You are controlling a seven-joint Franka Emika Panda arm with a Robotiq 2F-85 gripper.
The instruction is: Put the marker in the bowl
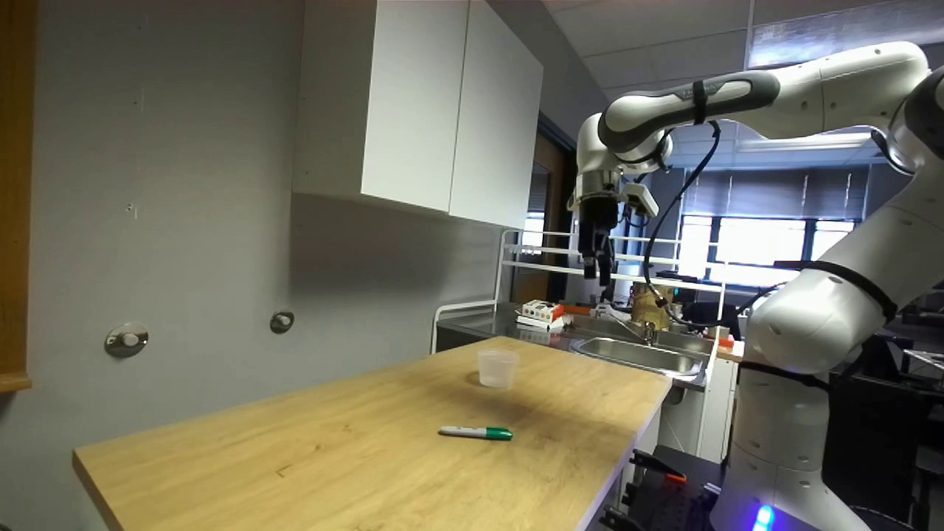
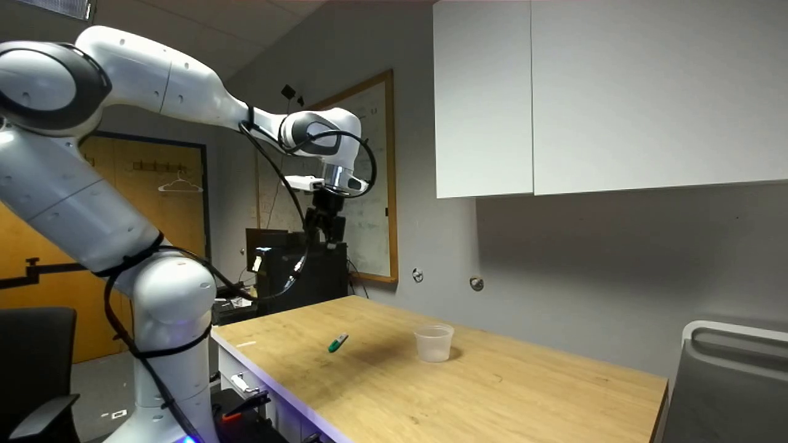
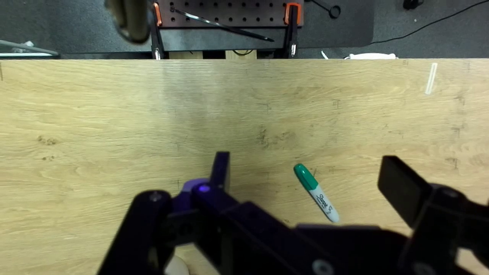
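Observation:
The marker lies flat on the wooden table, with a green cap and light grey barrel. It shows in both exterior views [image 1: 476,433] [image 2: 338,343] and in the wrist view [image 3: 317,193]. The bowl, a small translucent whitish cup-like tub, stands upright on the table, apart from the marker, in both exterior views [image 1: 496,370] [image 2: 434,344]. A pale curved edge [image 3: 176,266] at the bottom of the wrist view may be its rim, mostly hidden behind the gripper. My gripper [image 1: 597,276] [image 2: 326,239] [image 3: 307,172] is open, empty and high above the table; in the wrist view the marker appears between its fingers.
A white wall cabinet [image 1: 442,110] hangs over the table's wall side. A sink [image 1: 641,355] and a white rail rack [image 1: 553,269] stand past one table end. Clamps [image 3: 292,32] sit off the table's robot-side edge. A white strip [image 3: 431,78] lies on the table [image 3: 114,114].

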